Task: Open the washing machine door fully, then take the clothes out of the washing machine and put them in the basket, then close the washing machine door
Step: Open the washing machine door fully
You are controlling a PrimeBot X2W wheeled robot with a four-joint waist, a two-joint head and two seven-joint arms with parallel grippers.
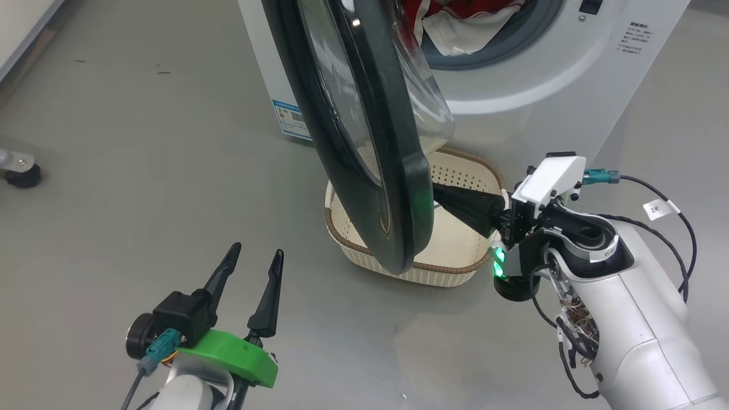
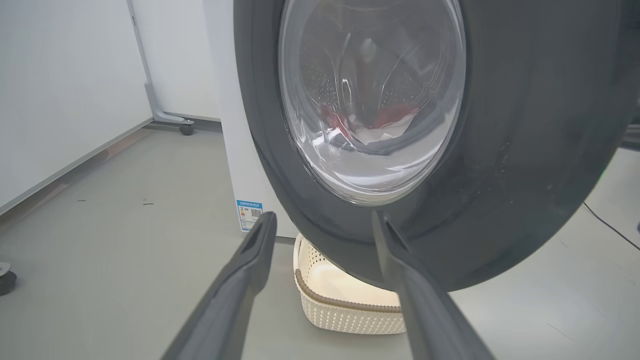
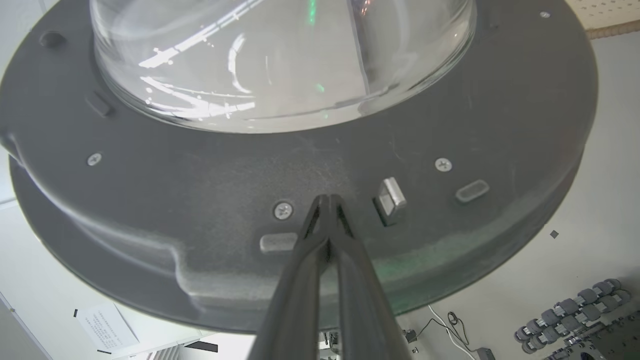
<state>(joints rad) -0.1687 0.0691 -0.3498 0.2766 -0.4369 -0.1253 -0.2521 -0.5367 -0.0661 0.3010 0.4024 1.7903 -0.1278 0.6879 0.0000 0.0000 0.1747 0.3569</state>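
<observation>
The washing machine door (image 1: pixel 398 188) stands partly open, edge-on to me, over the basket (image 1: pixel 433 267). My right gripper (image 1: pixel 435 196) is shut, its tips pressed against the door's inner face (image 3: pixel 200 200) just left of the metal latch (image 3: pixel 390 200), below the glass bowl (image 3: pixel 280 65). My left gripper (image 1: pixel 257 250) hangs open at the lower left, apart from the door's outer side (image 2: pixel 525 150). Red and white clothes (image 1: pixel 455 23) lie in the washing machine (image 1: pixel 541 85) drum and show through the glass (image 2: pixel 380 127). The cream basket (image 2: pixel 350 310) sits on the floor under the door.
Grey floor spreads to the left. A caster wheel (image 1: pixel 20 171) stands at the far left, and a white panel on a wheeled foot (image 2: pixel 186 129) is behind. A black cable (image 1: pixel 678 210) loops off my right wrist. A blue label (image 2: pixel 248 214) marks the machine's side.
</observation>
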